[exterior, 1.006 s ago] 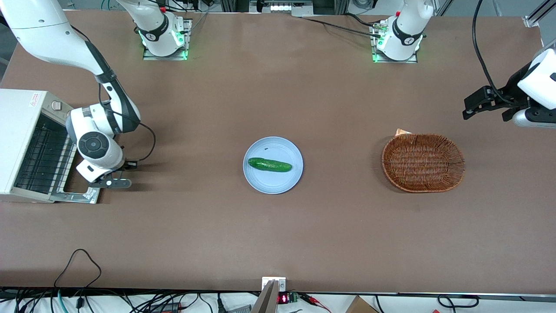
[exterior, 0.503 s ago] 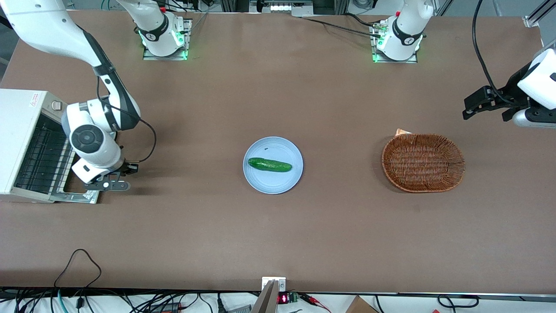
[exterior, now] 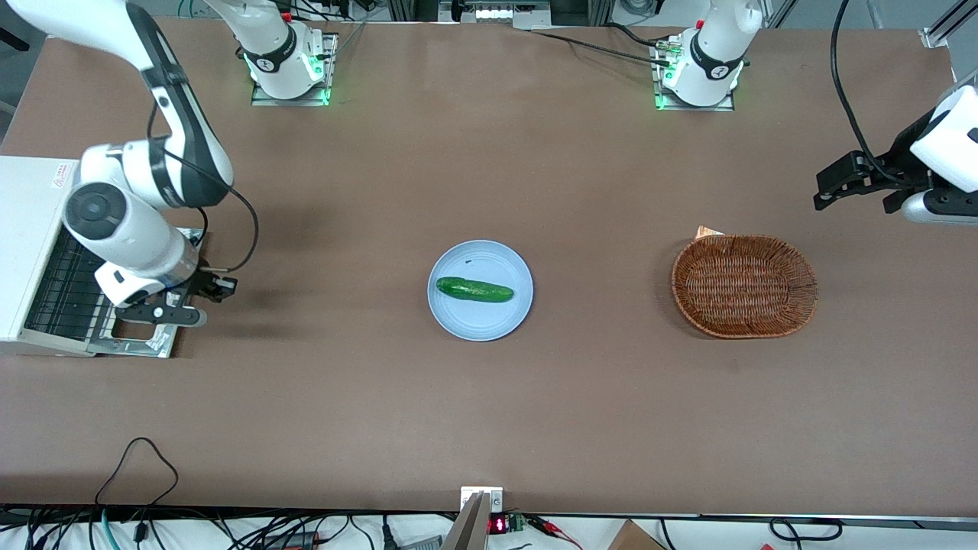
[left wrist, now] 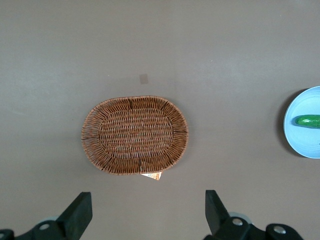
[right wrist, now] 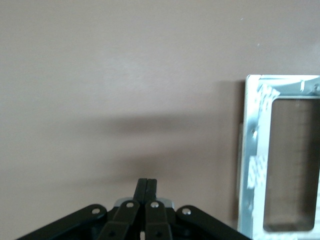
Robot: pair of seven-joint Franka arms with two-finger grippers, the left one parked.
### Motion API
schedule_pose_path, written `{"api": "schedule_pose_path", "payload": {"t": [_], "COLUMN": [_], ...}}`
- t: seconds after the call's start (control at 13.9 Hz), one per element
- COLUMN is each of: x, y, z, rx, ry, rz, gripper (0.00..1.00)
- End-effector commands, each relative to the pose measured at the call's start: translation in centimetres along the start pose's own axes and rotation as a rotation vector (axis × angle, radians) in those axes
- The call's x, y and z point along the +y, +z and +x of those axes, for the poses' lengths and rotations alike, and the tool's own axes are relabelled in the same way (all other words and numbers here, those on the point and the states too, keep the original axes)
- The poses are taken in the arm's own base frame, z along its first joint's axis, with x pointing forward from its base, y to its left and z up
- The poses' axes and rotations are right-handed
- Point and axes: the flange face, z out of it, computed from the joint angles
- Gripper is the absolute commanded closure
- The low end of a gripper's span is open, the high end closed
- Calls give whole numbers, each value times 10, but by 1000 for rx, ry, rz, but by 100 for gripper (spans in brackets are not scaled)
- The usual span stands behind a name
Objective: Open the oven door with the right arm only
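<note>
Your oven door [exterior: 141,336] lies folded down flat on the brown matte table [exterior: 489,412], a silver-grey metal frame around a rectangular glass pane, hinged to the boxy white toaster oven [exterior: 34,252] at the working arm's end. The wire rack [exterior: 65,294] shows inside. Your right arm [exterior: 130,221], glossy white with black bands, hangs over the door, and its black gripper [right wrist: 147,187] is clenched on nothing, fingers pressed together above bare tabletop just beside the door frame. Mid-table, a round blue plate [exterior: 480,317] holds a bumpy green cucumber [exterior: 474,289]. An oval woven wicker basket [exterior: 744,286] sits toward the parked arm's end.
</note>
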Motion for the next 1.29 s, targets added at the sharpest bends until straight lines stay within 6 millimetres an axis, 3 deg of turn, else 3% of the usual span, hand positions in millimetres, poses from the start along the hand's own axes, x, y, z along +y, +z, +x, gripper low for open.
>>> {"api": "schedule_pose_path", "payload": {"t": [0.0,0.29,0.5,0.93,1.22], "x": [-1,5,9,2,2], "y": [-55,-132,-164,-193,-196], "z": [-3,2,-2,-13,-15], "rx": [-46,-109,-109,-114,-119], "ry": [1,29,40,28,26], "rz": [43,112,118,101,98], "gripper": [98,98,98,96,90]}}
